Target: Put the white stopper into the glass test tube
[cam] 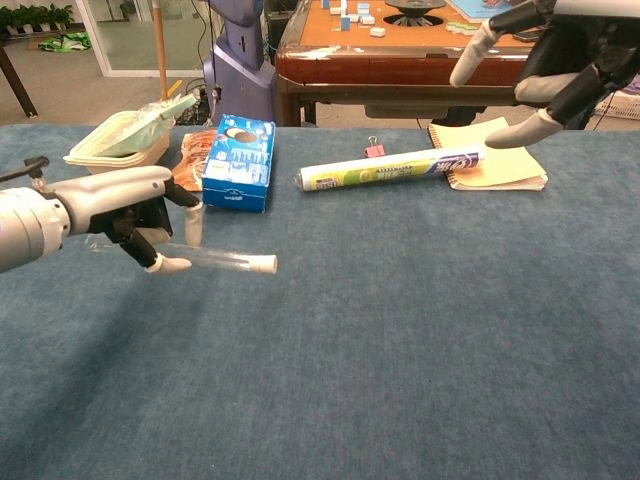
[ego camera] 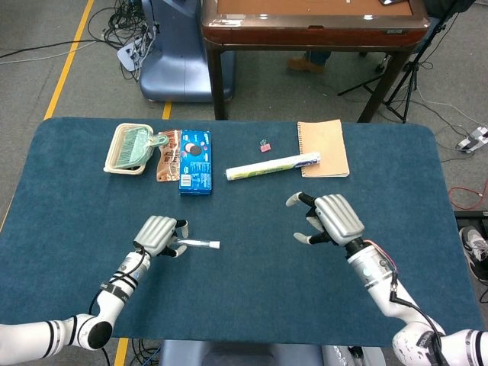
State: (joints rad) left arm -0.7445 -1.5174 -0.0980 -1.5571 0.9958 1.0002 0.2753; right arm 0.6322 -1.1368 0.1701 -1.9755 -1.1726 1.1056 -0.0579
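On the blue table (ego camera: 396, 191), a glass test tube (cam: 215, 260) is gripped by the left hand (ego camera: 156, 235) low over the near left area. The tube is held nearly level, and the white stopper (ego camera: 215, 245) is seated in its right-pointing end. Behind it lie a blue box (ego camera: 194, 160) and a rolled tube (ego camera: 273, 165). Further right, the right hand (ego camera: 329, 219) is raised with fingers (cam: 530, 128) spread apart, and nothing is held.

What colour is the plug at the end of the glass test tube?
White: the white stopper caps the clear glass test tube, clearest in the chest view.
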